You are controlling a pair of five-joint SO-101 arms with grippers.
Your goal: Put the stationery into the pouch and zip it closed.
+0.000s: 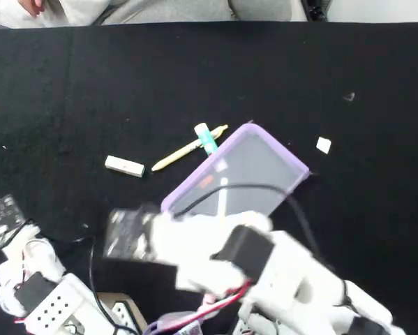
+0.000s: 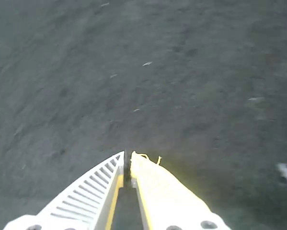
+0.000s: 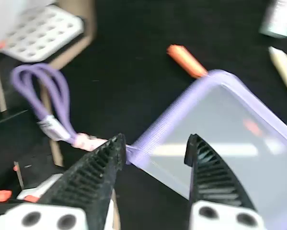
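A clear pouch (image 1: pixel 254 164) with a purple zip edge lies slanted at mid-table, with an orange item and a white stick showing through it. Beyond its far edge lie a yellow pencil (image 1: pixel 188 149) and a teal-capped glue stick (image 1: pixel 206 137); a white eraser (image 1: pixel 124 166) sits farther left. My right arm (image 1: pixel 264 269) stretches over the pouch's near end. My right gripper (image 3: pixel 155 141) is open, its black fingers (image 3: pixel 97 167) either side of the pouch's corner (image 3: pixel 143 143), next to the zip pull's purple loop (image 3: pixel 57 93). An orange marker (image 3: pixel 186 60) lies beside the pouch (image 3: pixel 220 129). My left gripper (image 2: pixel 128 160) hangs shut and empty over bare cloth.
A small white scrap (image 1: pixel 324 145) lies right of the pouch. The left arm's white base (image 1: pixel 51 303) stands at the near left corner, with cables and a perforated block (image 3: pixel 40 31) close to the zip loop. The black cloth ends at the far edge (image 1: pixel 209 22).
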